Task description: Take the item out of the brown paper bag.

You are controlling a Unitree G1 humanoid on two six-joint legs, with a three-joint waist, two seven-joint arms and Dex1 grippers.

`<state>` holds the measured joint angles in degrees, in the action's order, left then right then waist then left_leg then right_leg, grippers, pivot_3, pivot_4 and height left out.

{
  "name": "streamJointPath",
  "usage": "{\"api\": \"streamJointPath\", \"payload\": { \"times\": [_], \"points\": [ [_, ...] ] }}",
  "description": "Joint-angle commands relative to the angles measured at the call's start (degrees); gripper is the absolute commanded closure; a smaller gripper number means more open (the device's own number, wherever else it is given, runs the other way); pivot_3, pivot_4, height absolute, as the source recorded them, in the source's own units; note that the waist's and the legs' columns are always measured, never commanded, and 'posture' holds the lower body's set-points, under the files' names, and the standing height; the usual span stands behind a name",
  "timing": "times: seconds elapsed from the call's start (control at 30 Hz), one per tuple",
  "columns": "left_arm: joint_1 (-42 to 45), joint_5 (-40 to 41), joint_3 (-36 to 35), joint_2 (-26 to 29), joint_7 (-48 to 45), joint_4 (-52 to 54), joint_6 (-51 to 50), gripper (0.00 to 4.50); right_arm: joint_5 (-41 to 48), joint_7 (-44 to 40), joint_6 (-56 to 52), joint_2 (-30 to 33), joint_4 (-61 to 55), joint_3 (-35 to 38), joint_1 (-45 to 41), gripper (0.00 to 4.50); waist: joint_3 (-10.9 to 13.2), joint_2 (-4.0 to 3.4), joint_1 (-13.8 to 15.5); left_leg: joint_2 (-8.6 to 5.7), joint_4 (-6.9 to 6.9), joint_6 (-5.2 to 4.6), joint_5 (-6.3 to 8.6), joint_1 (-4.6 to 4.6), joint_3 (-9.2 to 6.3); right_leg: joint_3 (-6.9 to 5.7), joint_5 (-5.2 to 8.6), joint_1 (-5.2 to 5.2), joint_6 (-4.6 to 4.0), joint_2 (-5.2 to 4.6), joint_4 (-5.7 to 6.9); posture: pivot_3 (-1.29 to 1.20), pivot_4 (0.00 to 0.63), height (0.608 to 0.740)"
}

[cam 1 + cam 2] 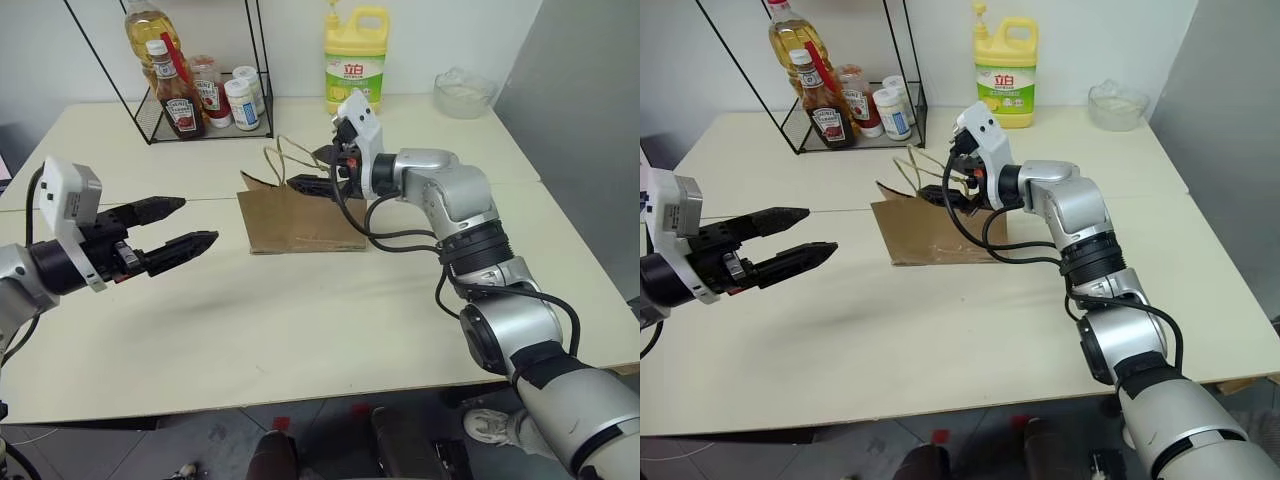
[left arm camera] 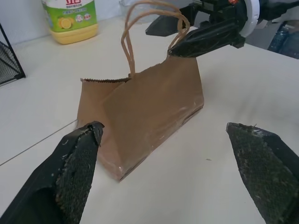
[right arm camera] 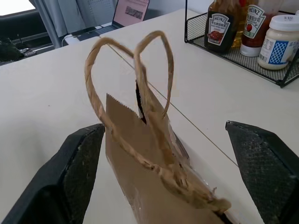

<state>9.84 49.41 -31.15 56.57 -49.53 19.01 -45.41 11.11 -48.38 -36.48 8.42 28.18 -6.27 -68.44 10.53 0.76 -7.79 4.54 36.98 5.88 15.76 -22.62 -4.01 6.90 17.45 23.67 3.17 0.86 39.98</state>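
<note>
The brown paper bag [image 1: 305, 215] stands on the desk [image 1: 300, 320], and the sauce bottles are in the wire rack. The right gripper [image 1: 322, 170] hangs at the bag's handles [image 3: 135, 93], jaws open and holding nothing. The left gripper [image 1: 172, 228] hovers apart from the bag, jaws wide open.

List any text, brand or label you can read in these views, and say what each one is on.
"HEINZ": neck label of the dark sauce bottle in the wire rack.
"HEINZ": neck label of the red ketchup bottle beside it.
Two red Chinese characters, "立白": green label of the yellow detergent jug.
White jar: print too small to read.
Brown paper bag: no print.
</note>
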Motion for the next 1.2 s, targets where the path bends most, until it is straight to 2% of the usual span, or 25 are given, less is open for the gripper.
{"api": "streamJointPath", "payload": {
  "times": [0.03, 0.23, 0.27, 0.43, 0.53, 0.63, 0.77, 0.9, 0.97, 1.07, 1.2],
  "points": [
    [1.1, -0.4, -0.4, 0.7, -0.5, 0.0, 1.4, 0.0, 1.7, -0.6, 0.2, 0.5, -3.5, 0.8, -0.1, 0.08, 0.0, 0.0, 0.0, 0.0, 0.0, 0.0, 0.0, 0.0, 0.0, 0.0, 0.0, 0.0, 0.0, 0.0, 0.0, 0.0, 0.15, 0.74],
    [1.1, -0.6, -0.8, 1.0, -0.8, -0.2, 1.4, 0.0, 3.2, -2.5, -1.8, 3.6, -9.3, 0.4, 1.6, 0.08, 0.0, 0.0, 0.1, 0.0, 0.0, 0.0, 0.0, -0.01, 0.0, 0.01, 0.0, 0.0, 0.0, -0.01, -0.01, 0.0, 0.15, 0.74],
    [-2.0, 2.2, 1.0, 3.8, 0.5, -1.9, 8.0, 0.0, 3.8, -3.1, -3.0, 4.9, -11.5, 0.7, 2.4, 0.08, 0.0, 0.01, 0.1, 0.0, 0.0, 0.0, 0.0, -0.01, 0.0, 0.0, 0.0, 0.0, 0.0, -0.01, -0.01, 0.0, 0.15, 0.74],
    [1.0, -1.7, 1.1, 3.9, -0.4, -5.5, 6.3, 0.0, 7.9, -5.4, -11.0, 13.6, -24.9, 2.5, 8.2, 0.08, 0.0, -0.03, 1.3, -0.02, 0.0, 0.0, 0.0, -0.05, -0.03, 0.0, 0.01, 0.0, 0.0, -0.01, -0.04, 0.0, 0.15, 0.74],
    [9.6, -8.4, 7.0, 2.8, 1.6, -12.6, 11.2, 0.0, 9.9, -4.0, -14.9, 17.9, -31.8, 4.3, 12.9, 0.08, 0.0, -0.03, 2.3, -0.02, 0.02, -0.02, -0.01, -0.04, -0.05, -0.01, 0.02, -0.04, 0.0, 0.0, -0.05, 0.0, 0.15, 0.74],
    [25.4, -19.4, 16.7, -1.8, 5.3, -25.9, 19.2, 0.0, 9.0, 1.5, -15.5, 19.2, -39.3, 6.2, 21.3, 0.08, 0.0, 0.05, 3.5, -0.06, 0.06, -0.14, -0.11, -0.01, -0.12, -0.05, 0.02, -0.2, 0.0, 0.02, -0.1, 0.0, 0.15, 0.74],
    [45.8, -33.6, 27.7, -10.7, 7.4, -48.8, 32.0, 0.0, 7.2, 11.0, -14.6, 15.1, -50.0, 6.2, 34.4, 0.08, -0.1, 0.11, 4.5, -0.12, 0.1, -0.04, -0.24, -0.04, -0.28, -0.1, 0.01, -0.32, 0.01, 0.03, -0.13, 0.0, 0.15, 0.74],
    [60.3, -44.0, 34.1, -18.4, 10.2, -72.6, 44.7, 0.0, 4.8, 19.1, -11.3, 10.0, -55.9, 4.7, 43.1, 0.08, -0.1, 0.11, 4.5, -0.27, 0.09, 0.11, -0.33, -0.24, -0.36, -0.1, 0.01, -0.14, 0.0, -0.02, -0.11, 0.0, 0.15, 0.74],
    [64.9, -48.5, 36.8, -21.7, 11.7, -81.1, 49.3, 0.0, 3.9, 22.7, -10.4, 8.0, -57.7, 5.0, 45.3, 0.08, 0.0, 0.11, 4.0, -0.31, 0.07, 0.14, -0.35, -0.26, -0.39, -0.09, 0.01, -0.13, 0.0, -0.05, -0.13, 0.0, 0.15, 0.74],
    [68.3, -53.4, 40.0, -24.8, 10.8, -87.9, 52.4, 0.0, 3.2, 26.3, -9.9, 6.4, -59.4, 5.6, 46.9, 0.08, 0.0, 0.11, 3.2, -0.35, 0.02, 0.14, -0.35, -0.25, -0.41, -0.06, 0.01, -0.1, 0.0, -0.06, -0.13, 0.0, 0.15, 0.74],
    [69.5, -56.6, 42.9, -26.6, -2.0, -90.6, 52.8, 0.0, 3.8, 28.6, -10.7, 6.7, -61.9, 7.7, 48.0, 0.08, 0.0, 0.11, 2.7, -0.36, -0.01, 0.11, -0.35, -0.25, -0.49, -0.08, 0.02, -0.11, 0.0, -0.04, -0.1, 0.0, 0.15, 0.74]
  ]
}}
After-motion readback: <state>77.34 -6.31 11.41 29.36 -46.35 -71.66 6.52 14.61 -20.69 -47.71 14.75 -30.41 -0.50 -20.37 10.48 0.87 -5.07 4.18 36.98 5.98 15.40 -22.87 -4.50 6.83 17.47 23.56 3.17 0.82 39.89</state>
